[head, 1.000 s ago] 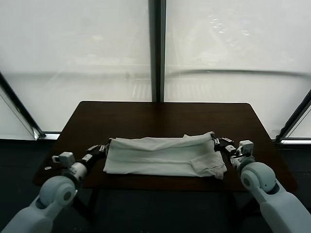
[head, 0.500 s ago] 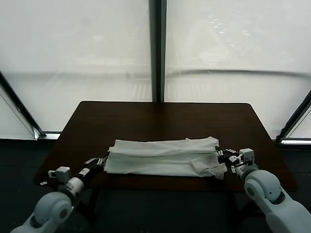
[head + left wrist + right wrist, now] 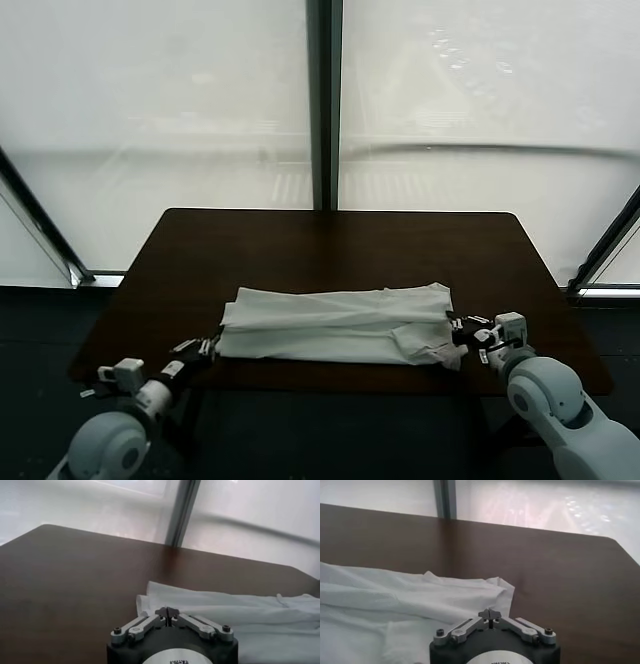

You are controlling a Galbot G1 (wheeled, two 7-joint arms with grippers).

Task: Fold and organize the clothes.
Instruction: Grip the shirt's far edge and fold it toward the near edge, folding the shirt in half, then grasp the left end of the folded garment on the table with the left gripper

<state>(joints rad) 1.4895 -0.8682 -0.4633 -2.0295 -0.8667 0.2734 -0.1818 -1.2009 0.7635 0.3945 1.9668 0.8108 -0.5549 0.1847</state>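
T-shirt (image 3: pixel 335 325): a pale folded band that lay flat across the near half of the desk (image 3: pixel 330 245), long side running left to right, with overlapping layers and a small flap at its right near corner; no print showed.
T-shirt position: its near edge lay close to the desk's front edge, and bare dark wood lay beyond it toward the windows (image 3: pixel 320 100).
Left gripper (image 3: pixel 208 345): low at the shirt's left end, fingers pressed together; in the left wrist view the tips met right at the cloth's edge (image 3: pixel 168 612). Whether fabric was pinched between them could not be told.
Right gripper (image 3: pixel 462 326): low at the shirt's right end, beside the flap. In the right wrist view its fingertips (image 3: pixel 490 613) sat together against the cloth, and whether it gripped the fabric could not be told.
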